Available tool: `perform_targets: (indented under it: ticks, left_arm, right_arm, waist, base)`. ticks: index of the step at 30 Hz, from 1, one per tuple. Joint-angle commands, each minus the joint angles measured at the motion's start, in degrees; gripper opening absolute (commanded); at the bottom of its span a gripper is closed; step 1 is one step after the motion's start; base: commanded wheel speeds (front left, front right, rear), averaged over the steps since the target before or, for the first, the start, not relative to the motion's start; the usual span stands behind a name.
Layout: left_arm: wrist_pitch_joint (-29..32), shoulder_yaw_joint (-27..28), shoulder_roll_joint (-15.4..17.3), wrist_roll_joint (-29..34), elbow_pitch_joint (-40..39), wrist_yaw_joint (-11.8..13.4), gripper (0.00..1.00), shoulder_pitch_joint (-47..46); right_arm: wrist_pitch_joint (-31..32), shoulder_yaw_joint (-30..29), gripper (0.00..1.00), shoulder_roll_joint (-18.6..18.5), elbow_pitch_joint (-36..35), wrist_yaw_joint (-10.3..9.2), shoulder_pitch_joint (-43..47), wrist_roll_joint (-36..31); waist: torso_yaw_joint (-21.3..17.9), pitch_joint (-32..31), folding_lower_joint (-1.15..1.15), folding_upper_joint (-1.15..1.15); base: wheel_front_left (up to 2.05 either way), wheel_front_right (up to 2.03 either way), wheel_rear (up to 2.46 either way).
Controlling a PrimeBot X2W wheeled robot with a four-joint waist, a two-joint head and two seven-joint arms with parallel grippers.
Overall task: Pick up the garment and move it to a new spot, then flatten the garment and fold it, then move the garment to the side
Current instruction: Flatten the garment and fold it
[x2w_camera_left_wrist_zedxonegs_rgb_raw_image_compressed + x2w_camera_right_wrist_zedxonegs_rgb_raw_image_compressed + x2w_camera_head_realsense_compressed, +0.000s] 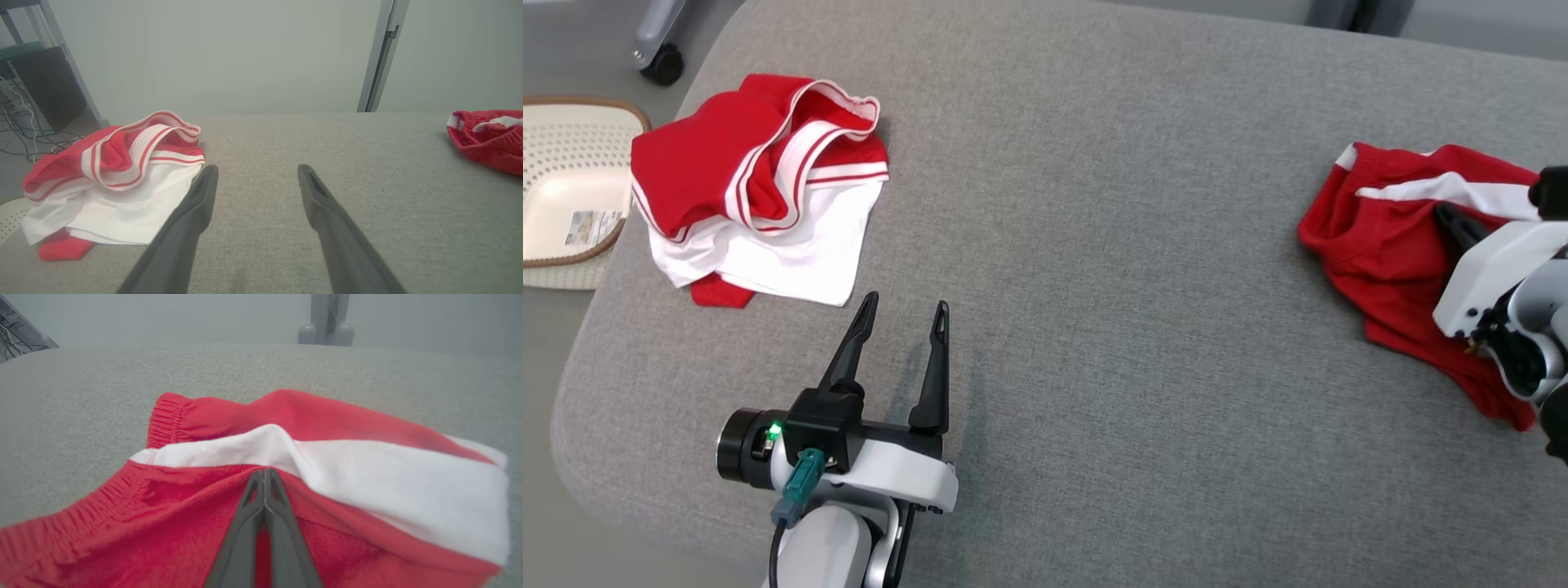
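The right tool (264, 471) was clenched on a fold of the crumpled red knit garment with a white stripe and ribbed waistband (1388, 245), which lay bunched on the grey upholstered cushion (1111, 286) at the right edge of the head frame. The dark fingers were pressed together where the white stripe met the red cloth. How much fabric sat in the pinch could not be told, and that appeared to be the main hazard: a thin bite on one layer could slip free as the arm rose, dropping the red garment back in a heap. A grip so close to the middle of the cloth could also leave it hanging doubled, and harder to flatten at the new spot. The left tool (908, 302) stood released at lower centre-left, fingers spread above bare cushion and well apart from the red garment, so it offered no second hold. At upper left lay a folded red-and-white garment pile (760, 188), beside a cream perforated plastic basket with a brown rim (556, 155). A carry that swung too far that way risked dragging across the pile and undoing it.
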Motion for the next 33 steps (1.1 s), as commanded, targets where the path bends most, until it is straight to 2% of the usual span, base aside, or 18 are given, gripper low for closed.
perform_targets:
  ticks: [1, 11, 21, 33]
  left_arm:
    - [0.0, -0.2, 0.2, -0.1, -0.3, -0.1, 1.00, -1.5]
    - [0.0, -1.1, 0.2, -0.9, -0.6, 0.4, 1.00, -2.6]
    - [0.0, -1.4, 0.2, -0.8, -0.3, 0.4, 1.00, -3.5]
    - [0.0, 0.1, 0.2, 1.1, 0.8, -0.1, 1.00, -1.0]
  right_arm:
    - [0.3, 0.5, 0.00, -0.8, 1.1, 0.02, -1.8, 0.1]
    - [-1.5, 1.9, 0.00, -0.5, 6.0, 0.02, -7.2, -0.4]
    - [-1.4, 5.0, 0.00, 1.7, 9.0, 0.02, -5.6, 1.0]
    - [-6.8, 6.8, 0.00, 2.2, 6.4, 0.02, -4.2, 3.9]
  waist:
    - [1.3, 1.5, 0.00, 0.00]
    - [2.8, 3.9, 0.00, 0.00]
    - [2.3, 4.4, 0.00, 0.00]
    - [-1.7, -1.8, 0.00, 0.00]
  base:
    - [0.00, 0.00, 0.00]
    - [0.00, 0.00, 0.00]
    - [0.00, 0.00, 0.00]
    - [0.00, 0.00, 0.00]
